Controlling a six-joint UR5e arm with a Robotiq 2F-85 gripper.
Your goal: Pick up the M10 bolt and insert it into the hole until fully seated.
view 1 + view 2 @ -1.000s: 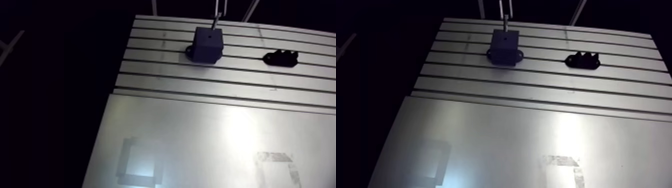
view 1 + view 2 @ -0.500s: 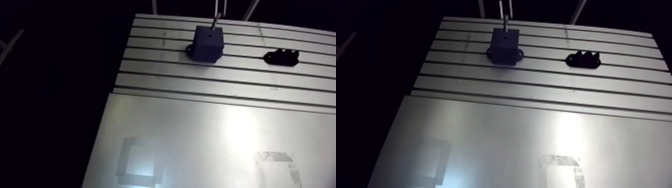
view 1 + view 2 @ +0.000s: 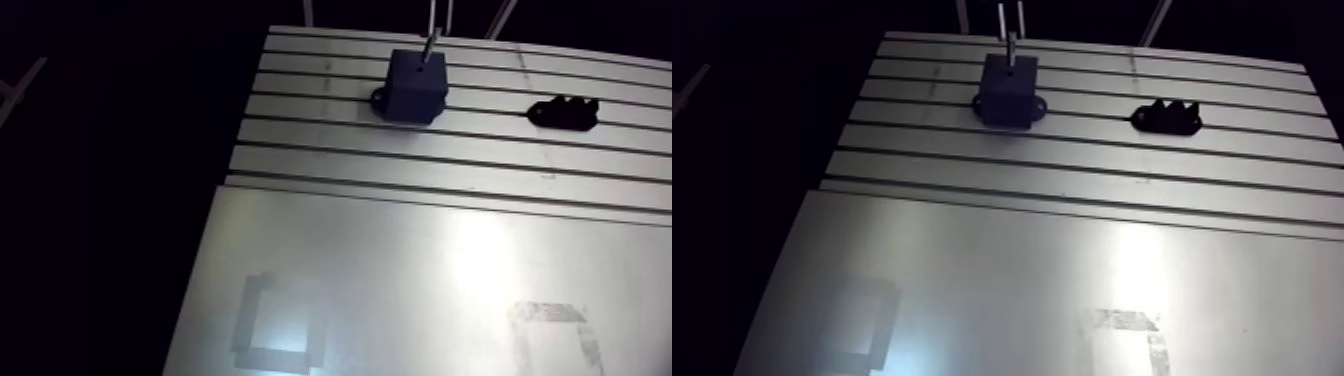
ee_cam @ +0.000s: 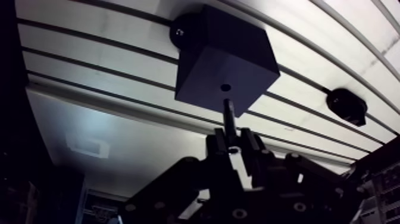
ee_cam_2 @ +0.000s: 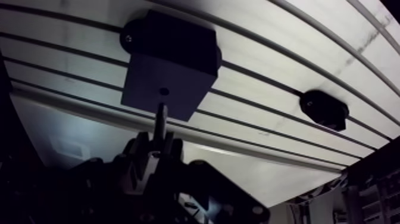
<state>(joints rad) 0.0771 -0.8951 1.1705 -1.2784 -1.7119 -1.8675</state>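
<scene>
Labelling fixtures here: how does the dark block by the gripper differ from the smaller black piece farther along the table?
The dark block is tall and boxy, flat-topped; the smaller black piece is low and bumpy-topped. The dark block has a hole on top, where the gripper points the bolt; the smaller black piece stands alone. Both are dark and sit on the slotted table.

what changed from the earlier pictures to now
Nothing visibly changed. The whole arm view slid a little, so the camera moved, not the things. The gripper keeps the M10 bolt just short of the hole in the black block; the black holder lies where it was.
</scene>
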